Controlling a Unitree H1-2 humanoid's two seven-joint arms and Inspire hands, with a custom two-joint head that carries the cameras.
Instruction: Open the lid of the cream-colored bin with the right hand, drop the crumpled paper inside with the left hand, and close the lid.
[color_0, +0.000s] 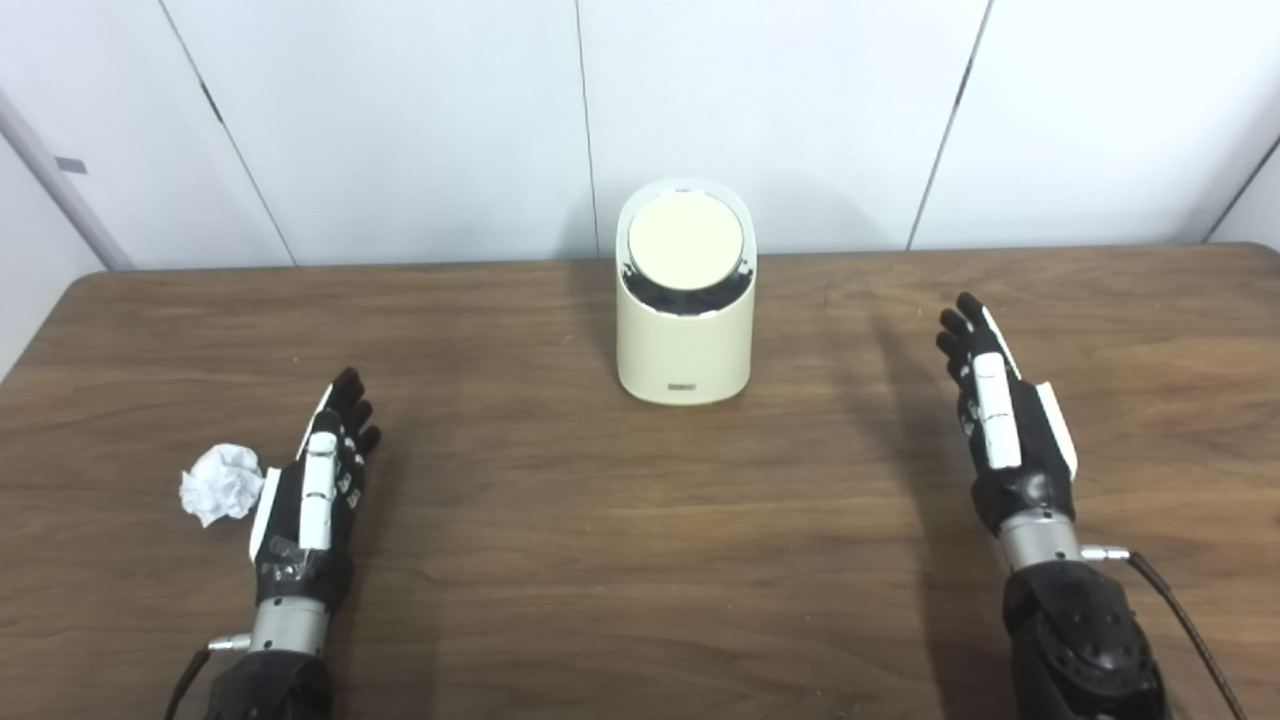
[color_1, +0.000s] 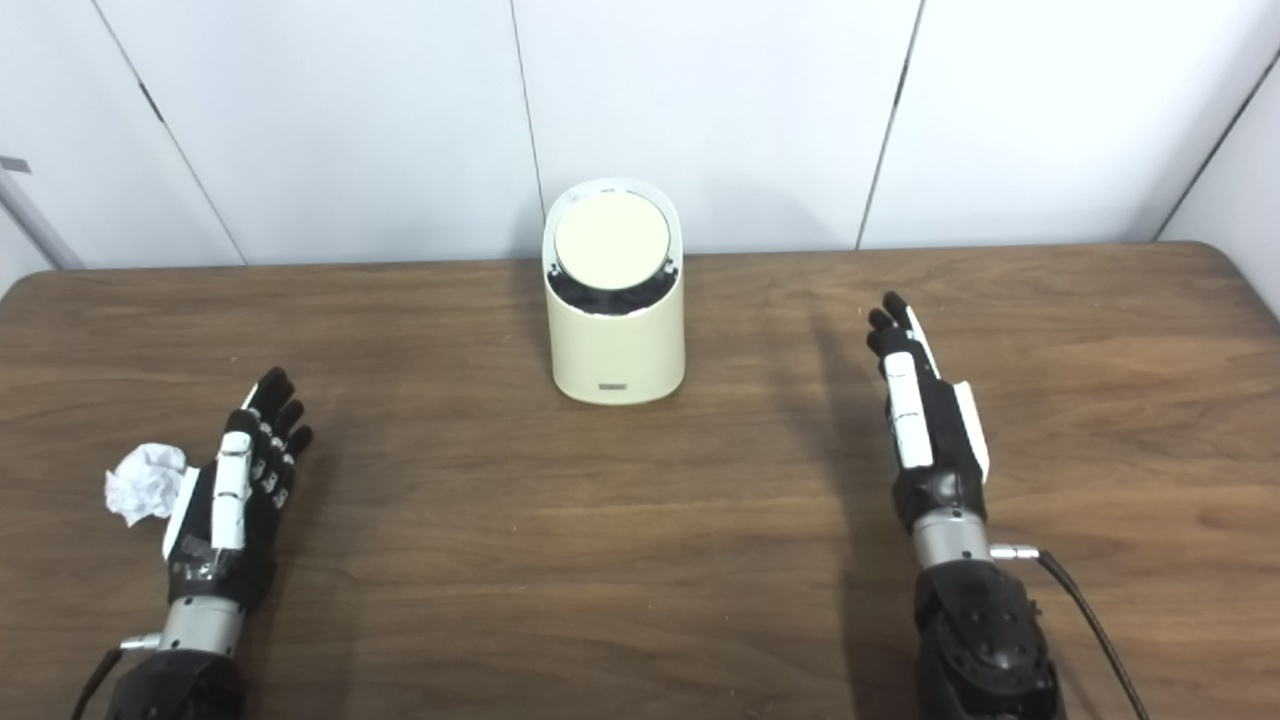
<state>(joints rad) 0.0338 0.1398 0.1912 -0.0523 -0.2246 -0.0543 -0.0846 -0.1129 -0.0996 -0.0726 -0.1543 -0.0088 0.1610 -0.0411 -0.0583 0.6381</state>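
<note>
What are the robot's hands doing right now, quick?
Left hand: open, holding nothing, right beside the crumpled paper.
Right hand: open, holding nothing, well away from the bin.

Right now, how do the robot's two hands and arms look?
Both the left hand and the right hand are black with white plates along fingers and edge. Each has a silver metal wrist above a black forearm. A thin black cable leaves each wrist.
</note>
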